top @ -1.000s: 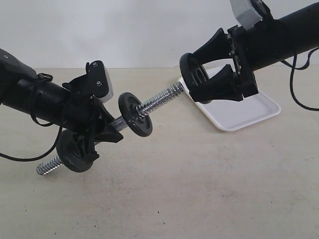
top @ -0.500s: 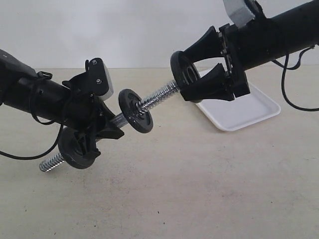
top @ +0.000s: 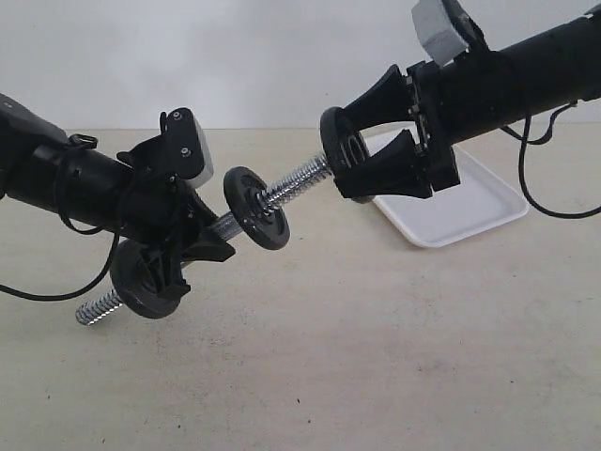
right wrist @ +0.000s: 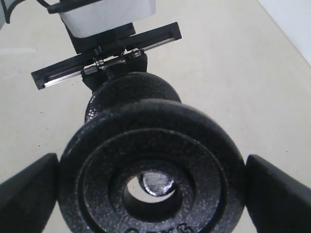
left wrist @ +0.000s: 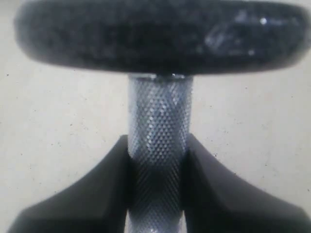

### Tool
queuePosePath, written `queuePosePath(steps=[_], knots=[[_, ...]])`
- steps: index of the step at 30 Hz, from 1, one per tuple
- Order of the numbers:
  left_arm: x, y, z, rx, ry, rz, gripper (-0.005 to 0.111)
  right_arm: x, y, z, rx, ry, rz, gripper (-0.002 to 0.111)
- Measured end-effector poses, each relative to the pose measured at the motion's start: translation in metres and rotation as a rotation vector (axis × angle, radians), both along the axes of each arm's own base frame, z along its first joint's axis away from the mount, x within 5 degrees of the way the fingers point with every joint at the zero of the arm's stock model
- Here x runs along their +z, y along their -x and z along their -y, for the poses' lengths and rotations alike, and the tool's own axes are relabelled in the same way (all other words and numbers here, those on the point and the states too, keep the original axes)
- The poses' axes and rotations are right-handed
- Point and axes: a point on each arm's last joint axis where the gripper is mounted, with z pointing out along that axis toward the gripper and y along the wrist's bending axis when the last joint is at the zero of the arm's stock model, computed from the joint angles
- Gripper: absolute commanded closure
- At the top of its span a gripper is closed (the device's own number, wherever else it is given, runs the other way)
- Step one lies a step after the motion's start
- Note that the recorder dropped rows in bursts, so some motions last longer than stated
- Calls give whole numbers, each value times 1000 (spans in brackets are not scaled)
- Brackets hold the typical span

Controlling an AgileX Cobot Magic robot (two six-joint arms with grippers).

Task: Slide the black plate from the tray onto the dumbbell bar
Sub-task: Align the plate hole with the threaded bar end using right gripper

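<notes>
My left gripper (top: 202, 240) is shut on the knurled middle of the chrome dumbbell bar (top: 296, 180), holding it tilted above the table. Two black discs sit on the bar, one (top: 255, 208) just past my left fingers and one (top: 146, 279) near the lower threaded end. My right gripper (top: 352, 155) is shut on the black plate (top: 341, 148), edge-on at the bar's upper tip. In the right wrist view the bar's end (right wrist: 156, 183) shows through the plate's (right wrist: 151, 165) centre hole, off-centre. The left wrist view shows the bar (left wrist: 159, 126) clamped between my fingers (left wrist: 104, 184).
The white tray (top: 460, 211) lies on the beige table behind my right gripper, with nothing visible in it. Black cables hang from both arms. A pale wall runs along the back.
My right gripper has carried the black plate left and slightly down, from above the tray's edge to the bar's upper tip. The left arm and bar have barely shifted.
</notes>
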Motion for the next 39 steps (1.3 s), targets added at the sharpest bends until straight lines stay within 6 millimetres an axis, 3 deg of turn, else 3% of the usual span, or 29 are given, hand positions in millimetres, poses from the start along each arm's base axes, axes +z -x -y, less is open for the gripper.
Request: queuePosePath(steps=[39], knots=[[1, 0, 0, 3, 13, 0, 102, 4, -3, -2, 15, -44, 100, 109]])
